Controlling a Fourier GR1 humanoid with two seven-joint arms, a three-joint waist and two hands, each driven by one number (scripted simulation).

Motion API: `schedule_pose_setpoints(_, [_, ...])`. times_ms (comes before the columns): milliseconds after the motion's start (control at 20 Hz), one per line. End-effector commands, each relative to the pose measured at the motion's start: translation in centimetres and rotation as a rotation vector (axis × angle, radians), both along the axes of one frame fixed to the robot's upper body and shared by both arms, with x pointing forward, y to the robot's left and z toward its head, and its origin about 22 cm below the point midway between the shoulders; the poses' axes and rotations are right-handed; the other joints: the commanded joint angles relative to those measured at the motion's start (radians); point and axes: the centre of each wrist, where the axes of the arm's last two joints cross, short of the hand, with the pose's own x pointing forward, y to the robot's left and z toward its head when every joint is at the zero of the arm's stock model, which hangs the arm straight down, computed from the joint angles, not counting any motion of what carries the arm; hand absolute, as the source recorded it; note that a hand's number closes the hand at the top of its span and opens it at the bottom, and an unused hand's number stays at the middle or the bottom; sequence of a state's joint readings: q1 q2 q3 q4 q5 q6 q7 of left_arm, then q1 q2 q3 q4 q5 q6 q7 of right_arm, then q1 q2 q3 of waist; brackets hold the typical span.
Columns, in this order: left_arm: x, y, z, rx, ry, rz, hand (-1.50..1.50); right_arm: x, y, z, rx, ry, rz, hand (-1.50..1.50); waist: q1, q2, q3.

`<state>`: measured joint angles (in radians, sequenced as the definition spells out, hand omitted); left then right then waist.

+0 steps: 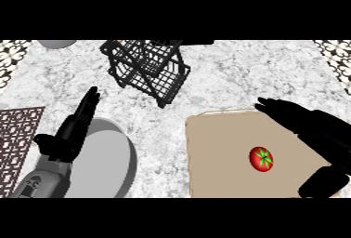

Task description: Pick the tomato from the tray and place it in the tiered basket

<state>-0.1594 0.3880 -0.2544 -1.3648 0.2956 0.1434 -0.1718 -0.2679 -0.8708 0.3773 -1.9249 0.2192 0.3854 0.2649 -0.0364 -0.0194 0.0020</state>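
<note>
Tomato (261, 159) is seen lying on the tan tray (219, 153) at about 4 o'clock on the counter, stem side up, ungrasped. Right hand (312, 128) is held over the tray's 3 o'clock side, fingers extended toward 10 o'clock, thumb low near 5 o'clock; it is spread open, nothing is held, and the tomato lies just beside it, not enclosed. Left hand (72, 132) is noted at 9 o'clock, fingers straight and upright, resting, over a grey plate (116, 158). Tiered basket (147, 67), black wire, stands at 12 o'clock, well apart from the tray.

Risks judged: a round tomato may be nudged by a fingertip on approach and rolled across the tray before closure. The carry runs long toward 11 o'clock; the basket's wire rim may be struck on entry, or the tomato released onto a rim and bounced out.
</note>
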Motion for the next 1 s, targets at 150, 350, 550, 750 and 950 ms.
schedule_pose_setpoints(150, [-0.9,-2.0,-2.2,-0.029,0.089,-0.063,0.0,-4.9,2.5,3.2,-0.205,0.054,-0.016,-1.5,0.01,0.013,-0.005])
schedule_pose_setpoints(350, [-2.0,-1.7,-2.9,-0.043,0.1,-0.074,0.0,-4.5,2.1,2.7,-0.232,0.075,-0.077,-1.5,0.032,0.018,-0.003])
schedule_pose_setpoints(550, [-1.0,-4.4,-2.4,-0.03,0.072,-0.089,0.0,-6.1,3.8,2.8,-0.151,-0.016,-0.15,-1.5,0.026,0.018,-0.003])
schedule_pose_setpoints(750, [-0.7,-3.0,-2.9,-0.043,0.094,-0.077,0.0,-5.8,4.0,-0.6,-0.304,-0.012,-0.203,-1.5,0.031,0.021,-0.003])
schedule_pose_setpoints(950, [-0.4,-2.9,-1.3,-0.018,0.126,-0.092,0.0,-5.6,2.8,-3.2,-0.344,0.036,-0.235,-1.5,0.032,0.019,-0.001])
